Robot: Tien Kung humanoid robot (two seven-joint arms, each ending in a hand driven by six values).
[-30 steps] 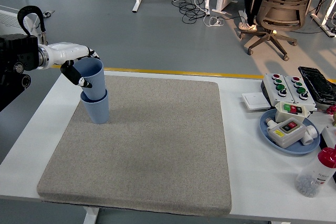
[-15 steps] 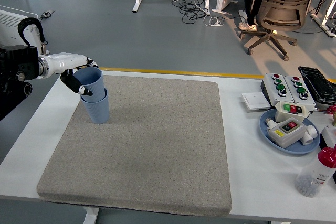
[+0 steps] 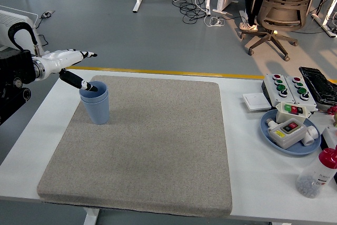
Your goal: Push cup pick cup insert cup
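Two blue cups [image 3: 96, 104] stand nested, one inside the other, upright on the grey mat [image 3: 142, 146] near its far left corner. My left hand [image 3: 73, 69] hovers just above and left of the cups' rim, fingers spread and holding nothing; its thumb [image 3: 84, 84] points down over the rim. The right arm is out of view.
At the right of the white table [image 3: 247, 146] lie a button box [image 3: 287, 89], a blue plate [image 3: 268, 130] bearing a switch box, a white pad [image 3: 256, 101], a black device [image 3: 319, 84] and a clear bottle with a red cap [image 3: 317, 172]. An office chair stands beyond the table.
The upper cup has dropped fully into the lower one. My left hand has let go of it, opened its fingers and shifted slightly.
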